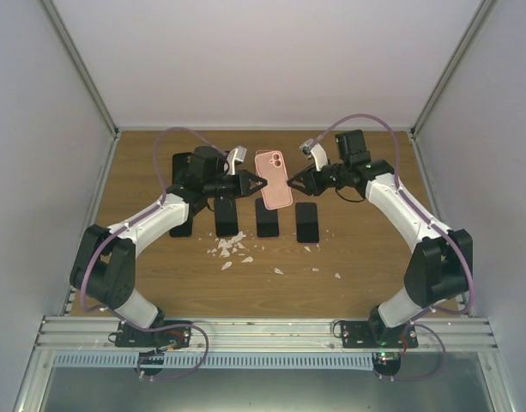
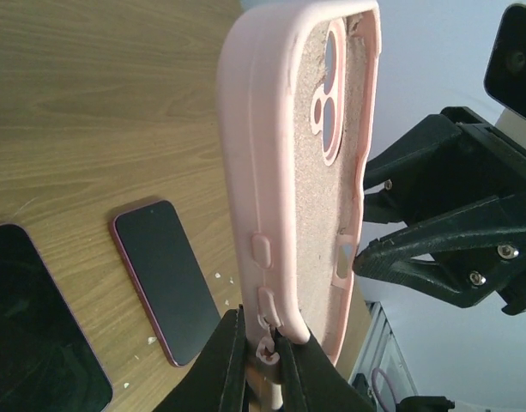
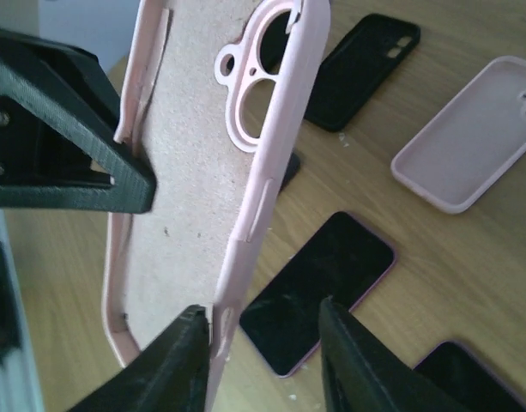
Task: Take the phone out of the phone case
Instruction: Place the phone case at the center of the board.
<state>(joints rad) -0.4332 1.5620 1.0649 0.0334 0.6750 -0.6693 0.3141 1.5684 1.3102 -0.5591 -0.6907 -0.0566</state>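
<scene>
Up above the middle of the desk [image 1: 365, 257], the pink phone case [image 1: 274, 178] is hanging in the air between the two hands. It is sitting well off the wood, with its fuzzy inside and its camera hole showing.

The left hand [image 2: 261, 343] is clenching tight on one long side of the case, pinching the rim near a button bump.

The right hand [image 3: 263, 313] is reaching in from the other side. Its two fingers are standing apart, one on each side of the case's other long rim. One finger is sitting just beside the rim and the other is well away from it, so this hand is not squeezing yet.

Down on the desk, under the case, dark phones [image 1: 307, 221] are lying flat in a row. Another pink case [image 3: 468, 137] and a black case [image 3: 361, 73] are lying on the wood too. Little white crumbs [image 1: 232, 249] are lying near the phones.
</scene>
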